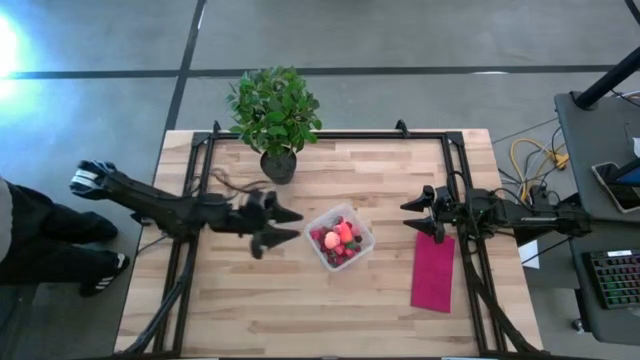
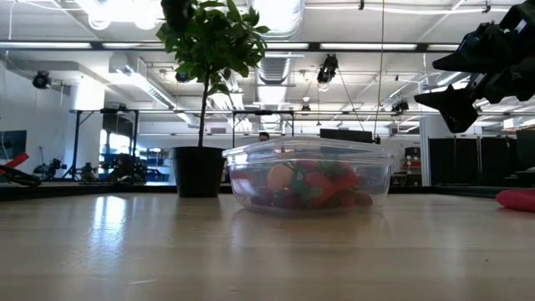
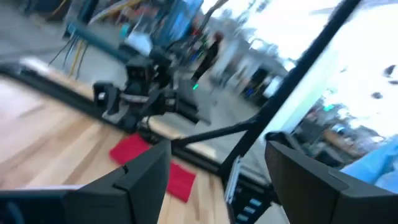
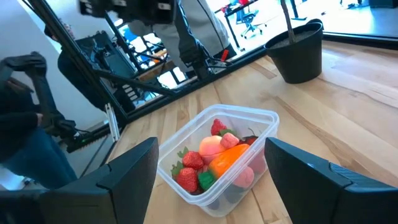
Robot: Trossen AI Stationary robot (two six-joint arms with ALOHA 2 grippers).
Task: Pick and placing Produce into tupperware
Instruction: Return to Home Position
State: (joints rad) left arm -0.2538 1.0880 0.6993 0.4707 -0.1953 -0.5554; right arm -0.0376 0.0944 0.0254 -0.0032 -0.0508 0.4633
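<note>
From above, I am holding my left gripper (image 1: 292, 225) with its jaws spread. The tupperware (image 1: 365, 240) is sitting just ahead of their tips on the wooden table (image 1: 250, 300). My right gripper (image 1: 407, 217) is hovering on the container's other side, jaws spread too, with a magenta cloth (image 1: 433, 272) lying just beside it. The tupperware is lying between my two pairs of jaws, touching neither, and the produce (image 1: 338, 240) is filling it.

At table height, red and orange fruit is showing through the clear wall. A potted plant (image 2: 199, 171) is standing near it, and my right jaws are hanging higher than the rim, off to one side.

Past my left wrist, everything is blurring; my left fingers (image 3: 143, 177) are standing apart, with the cloth beyond them.

Past my right wrist, my right fingers (image 4: 134, 171) are gaping, and the tupperware is sitting straight ahead between them. Red strawberries with green tops, an orange-red one and a pale pink round fruit are heaping inside.
</note>
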